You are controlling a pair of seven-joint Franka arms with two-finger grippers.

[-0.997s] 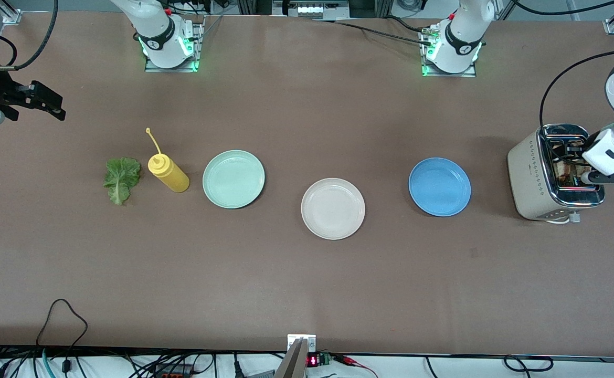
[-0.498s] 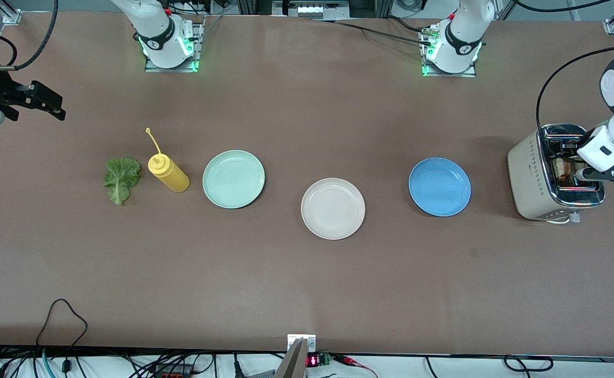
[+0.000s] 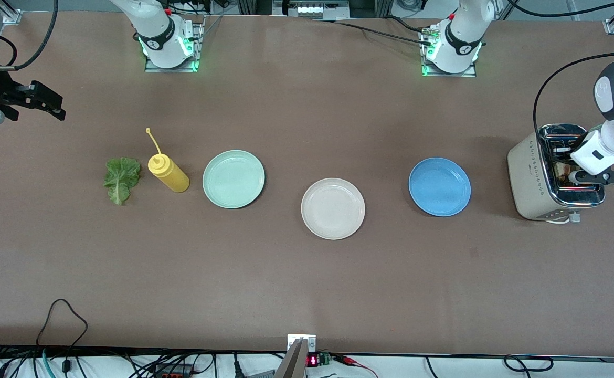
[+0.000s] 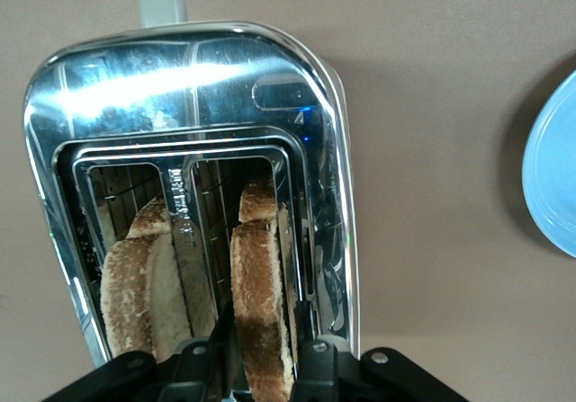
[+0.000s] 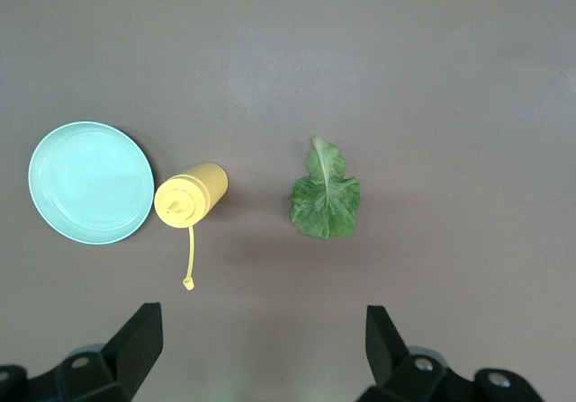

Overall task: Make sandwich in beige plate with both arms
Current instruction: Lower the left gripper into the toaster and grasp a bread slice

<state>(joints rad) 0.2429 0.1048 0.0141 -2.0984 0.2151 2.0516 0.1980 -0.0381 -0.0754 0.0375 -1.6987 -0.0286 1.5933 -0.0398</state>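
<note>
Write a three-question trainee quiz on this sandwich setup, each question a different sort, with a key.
1. True or false: the beige plate already holds a bread slice.
2. Multiple choice: the left gripper has its fingers on either side of
A) the lettuce leaf
B) a toasted bread slice in the toaster
C) the blue plate
3. Fill in: the yellow squeeze bottle stands between the lettuce leaf and the ____ plate.

Key: 1 false, the plate is bare; 2 B; 3 mint-green. The right gripper waits open above the lettuce and bottle.
</note>
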